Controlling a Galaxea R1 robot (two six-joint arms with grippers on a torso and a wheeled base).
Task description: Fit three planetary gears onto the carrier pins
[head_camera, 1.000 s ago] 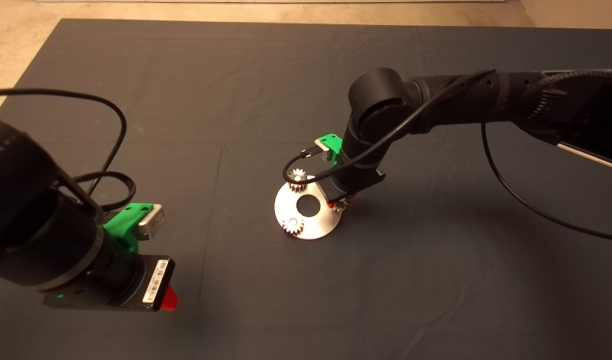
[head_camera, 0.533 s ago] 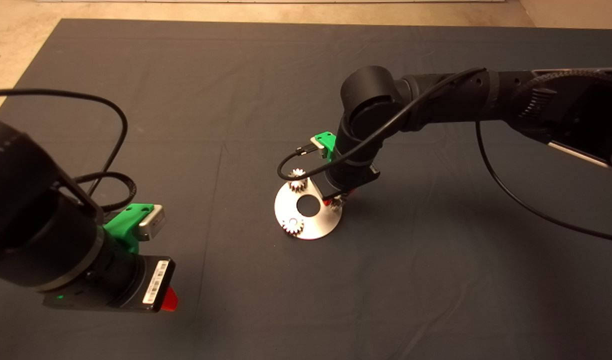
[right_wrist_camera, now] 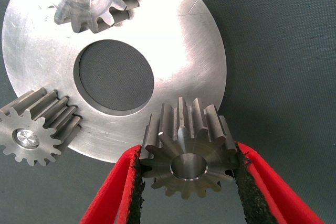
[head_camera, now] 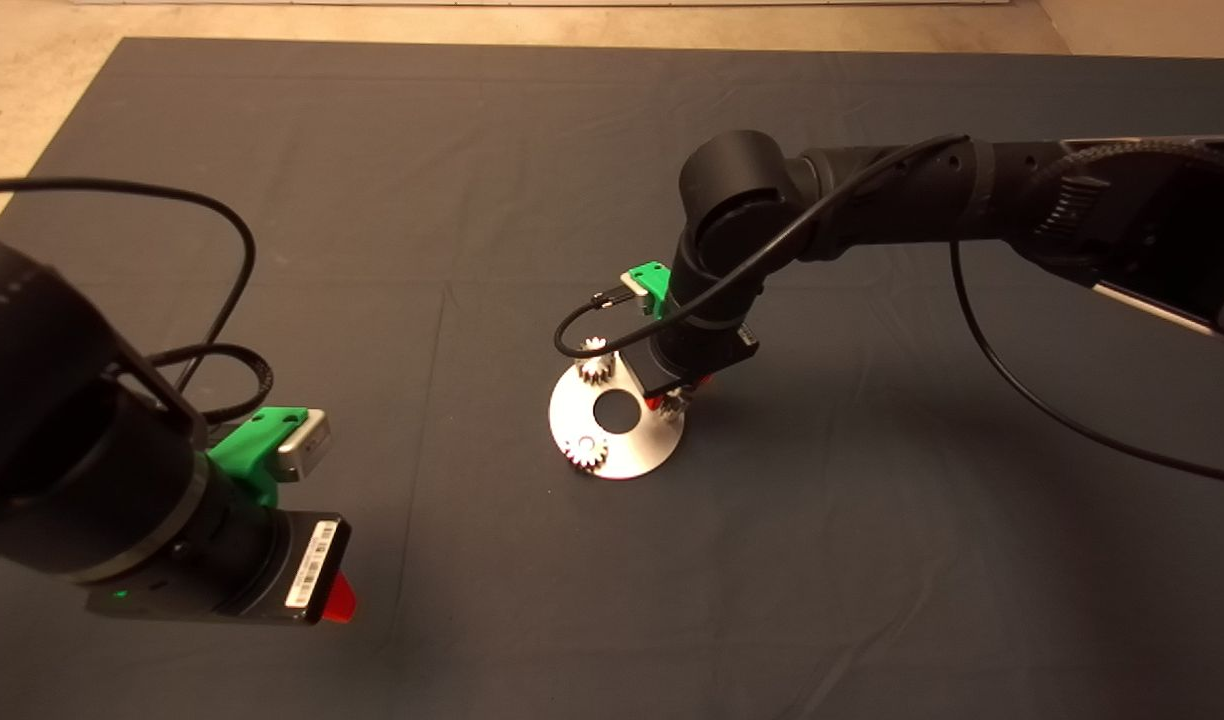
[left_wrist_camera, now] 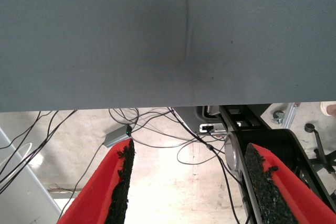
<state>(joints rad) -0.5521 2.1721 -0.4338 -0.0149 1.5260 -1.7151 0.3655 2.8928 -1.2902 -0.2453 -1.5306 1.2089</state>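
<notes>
Right gripper [right_wrist_camera: 186, 182] clamps the third gear [right_wrist_camera: 188, 150] over the plate [right_wrist_camera: 173, 40] edge (left gripper [left_wrist_camera: 186, 182] idle, jaws apart).

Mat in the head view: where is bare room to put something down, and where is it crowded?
The mat lies bare along its far edge and between the plate and the parked left claw. The crowded part is the plate, which carries two gears, with the right claw shut on the third gear.
</notes>
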